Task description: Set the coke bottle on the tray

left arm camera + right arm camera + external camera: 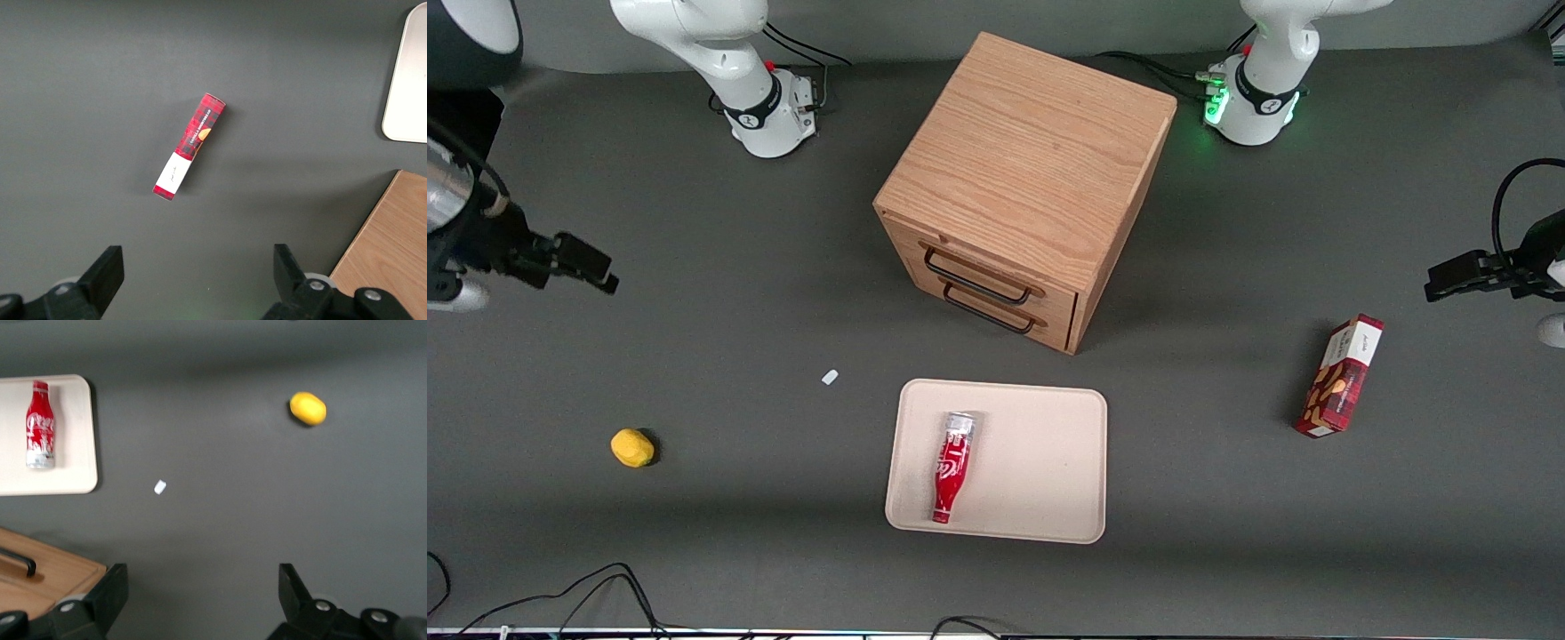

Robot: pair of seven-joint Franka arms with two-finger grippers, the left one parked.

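Front view, coke bottle (pixel 951 467) lying flat on tray (pixel 1040 462) near its edge toward the working arm, cap nearest the camera, gripper (pixel 596 271) raised well apart with fingers spread and empty, right wrist view, red bottle with white lettering and silvery base, open table around yellow object (pixel 307 408) and small white scrap (pixel 160 487).

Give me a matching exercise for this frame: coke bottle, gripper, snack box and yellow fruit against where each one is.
Things:
1. coke bottle
2. gripper
3. snack box
4. yellow fruit

Places:
A. on the table toward the parked arm's end
B. lying on the tray
C. raised over bare table, jaws open, holding nothing
D. on the table toward the working arm's end

Pairs: 1-B, 2-C, 3-A, 4-D
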